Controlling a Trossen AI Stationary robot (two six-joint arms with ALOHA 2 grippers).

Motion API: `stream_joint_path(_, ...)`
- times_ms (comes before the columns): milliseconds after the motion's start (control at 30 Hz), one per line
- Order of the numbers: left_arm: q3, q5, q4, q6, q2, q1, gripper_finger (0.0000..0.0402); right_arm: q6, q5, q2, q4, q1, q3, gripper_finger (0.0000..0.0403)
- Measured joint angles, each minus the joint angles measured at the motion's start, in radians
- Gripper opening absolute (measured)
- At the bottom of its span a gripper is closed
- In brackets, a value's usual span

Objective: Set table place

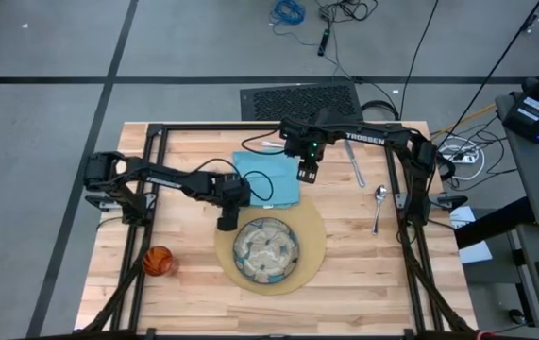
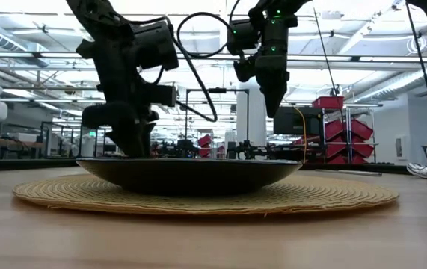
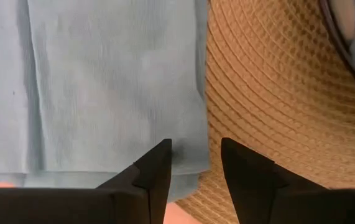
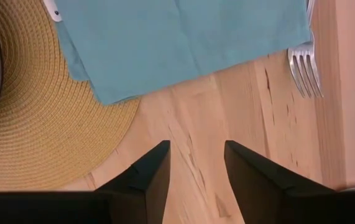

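Plank worktop (image 1: pixel 193 302) over grey floor. Left tool (image 1: pixel 227 224), slightly parted and empty, hovers at napkin (image 1: pixel 271 177) corner; right tool (image 1: pixel 308 174) likewise beside it.

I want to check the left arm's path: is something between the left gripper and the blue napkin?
Nothing visible does. The left gripper is open just above the napkin, at its edge beside the mat.

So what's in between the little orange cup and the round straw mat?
Nothing: in the high view only bare light wooden table lies between the small orange cup and the round tan woven mat.
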Motion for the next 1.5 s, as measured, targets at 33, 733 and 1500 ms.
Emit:
stream_joint_path(33,0.0,-0.007,0.001,0.004,0.0,0.0,0.0125,0.0,0.0,0.0,-0.001,0.0,0.0,0.0144)
stream_joint_path(733,0.0,-0.015,0.019,0.018,0.0,-0.001,0.0052,-0.001,0.0,0.0,-0.005,0.0,0.0,0.0144)
stream_joint_path(1500,0.122,-0.088,-0.095,0.075,0.035,-0.007,0.0,-0.009,0.0,0.001,-0.014,0.0,0.0,0.0144)
